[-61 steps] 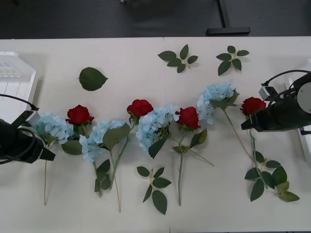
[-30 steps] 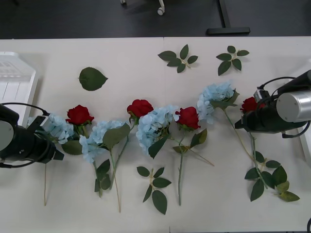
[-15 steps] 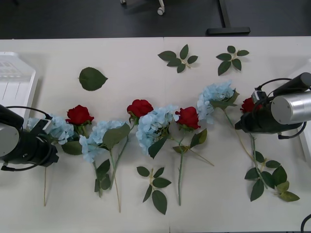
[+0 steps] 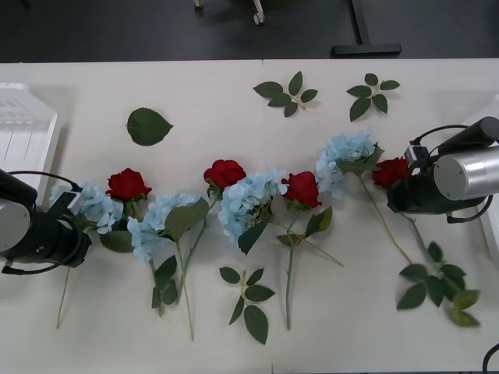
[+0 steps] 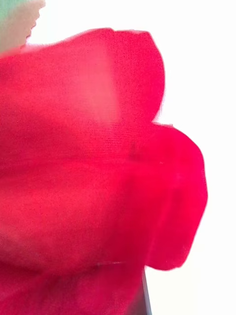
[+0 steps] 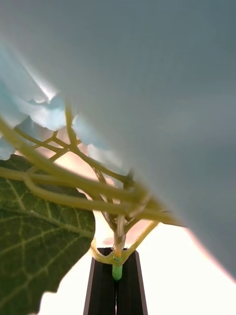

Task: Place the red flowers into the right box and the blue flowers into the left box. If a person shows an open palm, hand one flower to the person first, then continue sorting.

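Observation:
My left gripper (image 4: 76,234) is shut on the stem of the leftmost blue flower (image 4: 95,207), just under its head. In the left wrist view the black fingers (image 6: 103,290) pinch the green stem (image 6: 116,270). My right gripper (image 4: 399,192) is shut on the rightmost red flower (image 4: 387,172), whose head (image 5: 98,162) sits right against the right wrist camera. Three more red flowers (image 4: 224,173) and three more blue flowers (image 4: 249,199) lie in a row between the arms. The left box (image 4: 23,132) is at the table's left edge. An edge of the right box (image 4: 493,230) shows at far right.
Loose leaf sprigs lie at the back (image 4: 287,92) (image 4: 373,92), along with a single leaf (image 4: 148,126), and another sprig lies at the front centre (image 4: 248,296). The held rose's leafy stem end (image 4: 437,287) trails toward the front right.
The right rose's head has shifted left, and its stem and leaves have swung toward the front right. The left blue flower's stem has tilted and its head has moved slightly.

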Controlling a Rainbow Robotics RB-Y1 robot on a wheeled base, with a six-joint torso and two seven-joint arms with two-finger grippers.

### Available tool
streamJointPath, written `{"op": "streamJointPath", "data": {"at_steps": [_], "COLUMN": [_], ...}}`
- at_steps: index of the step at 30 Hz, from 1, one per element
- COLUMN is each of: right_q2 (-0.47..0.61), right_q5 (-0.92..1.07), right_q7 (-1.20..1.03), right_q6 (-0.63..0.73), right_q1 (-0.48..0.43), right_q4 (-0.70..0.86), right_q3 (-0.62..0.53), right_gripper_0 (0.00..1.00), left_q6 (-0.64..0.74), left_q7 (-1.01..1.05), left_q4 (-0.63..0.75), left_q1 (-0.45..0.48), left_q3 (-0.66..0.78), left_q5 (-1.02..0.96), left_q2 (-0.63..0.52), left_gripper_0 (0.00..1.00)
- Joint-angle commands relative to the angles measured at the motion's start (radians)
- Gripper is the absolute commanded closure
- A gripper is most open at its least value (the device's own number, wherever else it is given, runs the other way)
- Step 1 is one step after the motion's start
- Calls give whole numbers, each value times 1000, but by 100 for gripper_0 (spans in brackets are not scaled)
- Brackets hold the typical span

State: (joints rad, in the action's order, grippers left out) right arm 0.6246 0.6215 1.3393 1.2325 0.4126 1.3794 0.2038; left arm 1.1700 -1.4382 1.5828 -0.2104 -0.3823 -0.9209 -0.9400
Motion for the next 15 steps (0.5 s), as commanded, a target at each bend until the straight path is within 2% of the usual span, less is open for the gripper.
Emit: {"op": "streamJointPath", "data": {"at_steps": [1, 10, 15], "right_q2": [-22, -22, 21], "right_q5": [-9, 61, 55], "right_q7": [-31, -46, -115], "right_q6": [-10, 15, 50], "right_q1": [35, 37, 43], "right_q4": [6, 32, 105], "right_q3": [6, -50, -70], "right_gripper_0": [100, 100, 100], "left_q6": [60, 207, 249], "left_q7": [-61, -57, -54], "left_q4": [105, 307, 339], "left_q1": [-32, -32, -32], "left_q3": [54, 206, 318], "left_q5": [-3, -30, -26], "left_q2": [-56, -223, -306], "left_gripper_0": [100, 100, 100]}}
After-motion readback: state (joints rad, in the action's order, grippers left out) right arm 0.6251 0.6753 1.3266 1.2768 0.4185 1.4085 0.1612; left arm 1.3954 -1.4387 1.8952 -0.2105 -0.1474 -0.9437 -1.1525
